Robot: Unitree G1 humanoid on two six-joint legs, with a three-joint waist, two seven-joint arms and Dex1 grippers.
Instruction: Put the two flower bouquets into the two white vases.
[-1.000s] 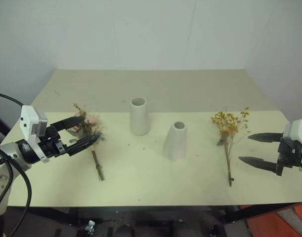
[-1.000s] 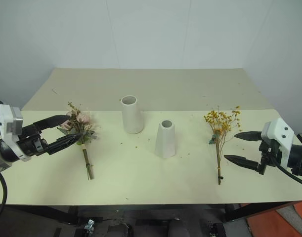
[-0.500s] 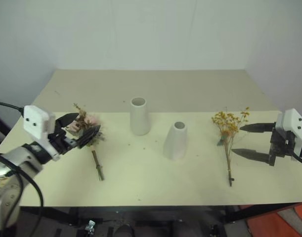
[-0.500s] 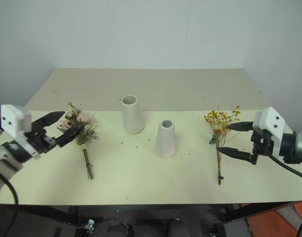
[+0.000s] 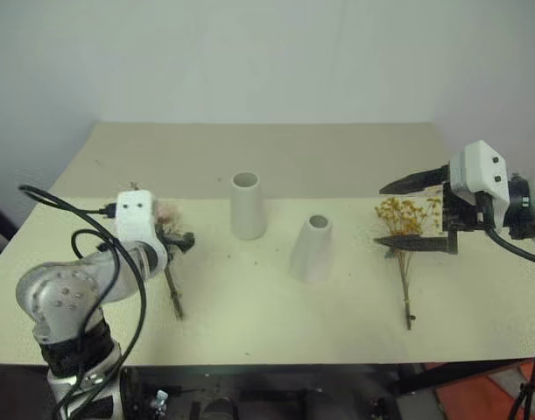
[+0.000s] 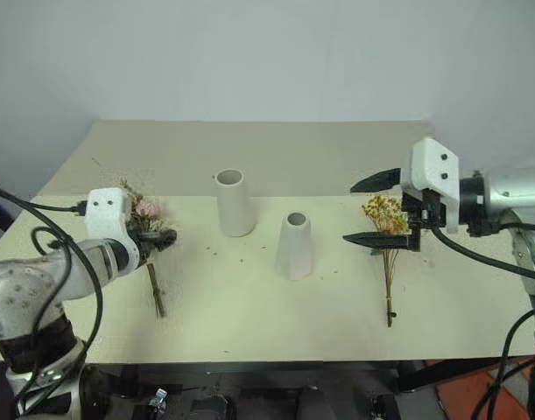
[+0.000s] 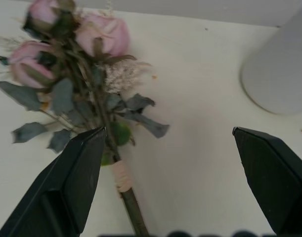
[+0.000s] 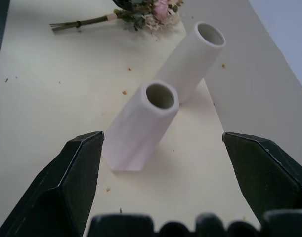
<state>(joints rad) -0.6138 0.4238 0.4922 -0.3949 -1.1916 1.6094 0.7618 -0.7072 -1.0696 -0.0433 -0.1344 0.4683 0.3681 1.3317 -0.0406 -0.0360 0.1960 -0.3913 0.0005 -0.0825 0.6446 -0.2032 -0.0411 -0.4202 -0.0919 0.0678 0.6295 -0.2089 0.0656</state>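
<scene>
The rose bouquet (image 7: 96, 34) lies at the table's left, its taped stem (image 7: 122, 175) between the spread fingers of my left gripper (image 7: 169, 131), close to one finger (image 7: 76, 177). The gripper is open and holds nothing. The yellow bouquet (image 5: 405, 219) lies at the right, stem toward the front edge. My right gripper (image 6: 350, 213) hovers open over its flower head, pointing at the vases. The taller white vase (image 5: 247, 206) stands mid-table, and the cone-shaped white vase (image 5: 311, 249) is just right of it and nearer to me. Both stand upright with nothing in them (image 8: 159, 95).
The cream table (image 5: 337, 157) runs back to a white wall. Small petal crumbs lie scattered around the vases. Black cables (image 5: 74, 236) loop off my left arm near the table's left front corner.
My left hand rolled over and dropped forward onto the rose bouquet, now straddling its stem. My right gripper rose and swung left, from beside the yellow stems to over the flower head. Both stayed open.
</scene>
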